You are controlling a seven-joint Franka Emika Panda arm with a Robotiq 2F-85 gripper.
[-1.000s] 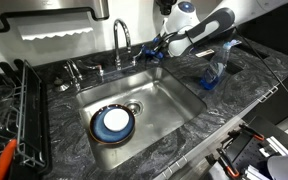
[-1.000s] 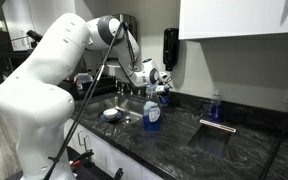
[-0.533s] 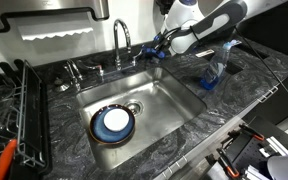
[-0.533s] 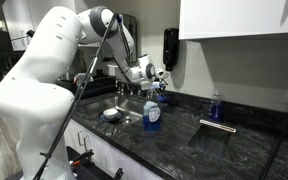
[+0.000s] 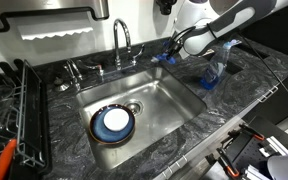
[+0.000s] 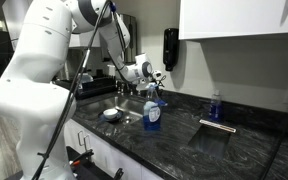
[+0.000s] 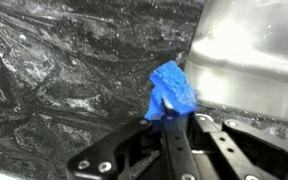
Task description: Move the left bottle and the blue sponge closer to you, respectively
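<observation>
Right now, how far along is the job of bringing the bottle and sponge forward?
The left bottle stands free on the counter beside the sink, so that step looks done. The gripper is shut on the blue sponge. Left: setting it down nearer.

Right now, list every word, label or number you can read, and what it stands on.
Nothing readable in any view.
On the bottle beside the sink: any label too blurred to read.
On the farther bottle: the same.
On the blue sponge in the gripper: no markings.
</observation>
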